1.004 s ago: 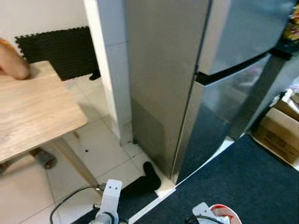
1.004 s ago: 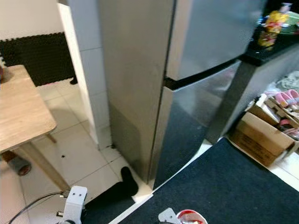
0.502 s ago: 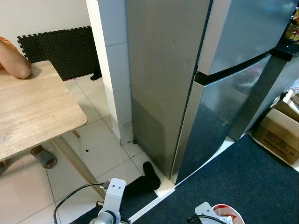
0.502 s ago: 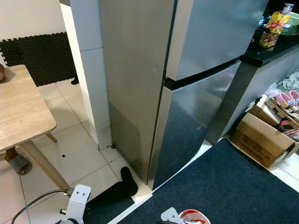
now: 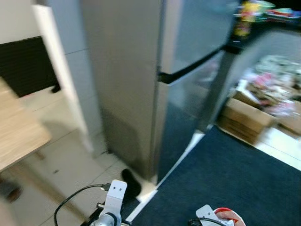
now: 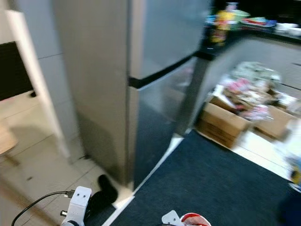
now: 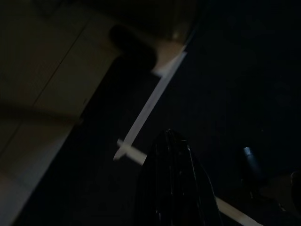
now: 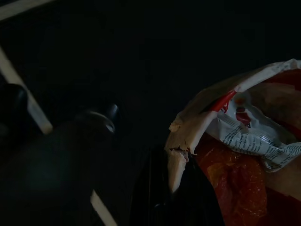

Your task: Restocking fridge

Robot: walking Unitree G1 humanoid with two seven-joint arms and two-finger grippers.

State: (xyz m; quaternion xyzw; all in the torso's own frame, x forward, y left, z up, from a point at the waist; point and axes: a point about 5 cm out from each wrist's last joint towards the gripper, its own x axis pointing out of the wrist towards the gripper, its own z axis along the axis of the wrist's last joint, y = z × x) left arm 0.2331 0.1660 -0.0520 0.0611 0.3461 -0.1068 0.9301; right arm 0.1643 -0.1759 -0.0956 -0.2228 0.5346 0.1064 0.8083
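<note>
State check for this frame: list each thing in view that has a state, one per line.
fridge: both doors closed
cardboard box: open, heaped with items
red and white paper bucket: open at the top, held in the right gripper
left gripper: holding nothing, hanging low over the dark mat
cable: plugged in at the left wrist

A red-and-white paper bucket point(image 8: 240, 141), holding food and a sachet printed with small text, sits against the right gripper's point(image 8: 176, 197) black fingers point(image 8: 155, 193), its torn pale edge catching the light. Beneath lies a dark floor crossed by pale stripes point(image 8: 37, 113), much of it lost in shadow.
</note>
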